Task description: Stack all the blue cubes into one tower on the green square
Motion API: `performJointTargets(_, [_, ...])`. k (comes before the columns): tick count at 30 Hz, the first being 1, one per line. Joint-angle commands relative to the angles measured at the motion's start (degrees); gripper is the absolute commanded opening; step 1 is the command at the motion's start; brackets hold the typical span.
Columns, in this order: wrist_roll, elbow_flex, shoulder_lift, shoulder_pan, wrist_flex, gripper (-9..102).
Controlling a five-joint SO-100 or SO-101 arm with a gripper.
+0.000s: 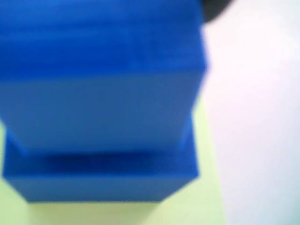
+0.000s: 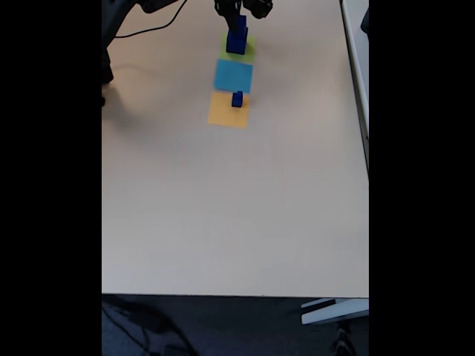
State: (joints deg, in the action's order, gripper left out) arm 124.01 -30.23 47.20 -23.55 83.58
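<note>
In the wrist view, very close and blurred, a blue cube [image 1: 103, 93] sits on top of a wider blue cube [image 1: 103, 183], which rests on the green square [image 1: 208, 197]. In the fixed view this stack [image 2: 237, 41] stands on the green square [image 2: 249, 52] at the far edge of the table. My gripper [image 2: 239, 18] holds the stack's top cube, its fingers too small and dark to read. A small blue cube [image 2: 237, 99] stands apart on the orange square [image 2: 223, 113].
A light-blue square [image 2: 233, 76] lies between the green and orange ones. A black cable [image 2: 152, 30] runs across the table's far left. The pale table [image 2: 237, 208] stretches wide toward the near edge.
</note>
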Motion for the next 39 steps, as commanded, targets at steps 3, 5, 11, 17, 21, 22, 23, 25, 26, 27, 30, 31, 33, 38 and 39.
performJointTargets(3, [-0.1, 0.4, 3.3, 0.1, 0.4, 6])
performJointTargets(5, [-0.1, 0.4, 3.3, 0.1, 0.4, 6])
performJointTargets(11, [-0.3, 0.4, 3.3, 0.1, 0.5, 7])
performJointTargets(17, [-0.4, 0.4, 3.4, 0.1, 0.7, 8])
performJointTargets(21, [-0.4, 0.4, 3.4, 0.1, 0.8, 11])
performJointTargets(22, [-0.3, 0.4, 3.4, 0.1, 0.8, 11])
performJointTargets(23, [-0.3, 0.4, 3.4, 0.1, 0.8, 11])
performJointTargets(25, [-0.3, 0.4, 3.5, 0.1, 0.8, 12])
performJointTargets(26, [-0.4, 0.4, 3.5, 0.1, 0.8, 12])
performJointTargets(27, [-0.3, 0.4, 3.5, 0.1, 0.8, 12])
performJointTargets(30, [-0.2, 0.4, 3.5, 0.0, 0.7, 12])
performJointTargets(31, [-0.2, 0.4, 3.5, 0.0, 0.7, 12])
performJointTargets(33, [-0.2, 0.4, 3.5, 0.0, 0.7, 14])
performJointTargets(38, [-0.3, 0.5, 3.5, 0.0, 0.7, 16])
performJointTargets(39, [-0.3, 0.6, 3.5, 0.0, 0.7, 16])
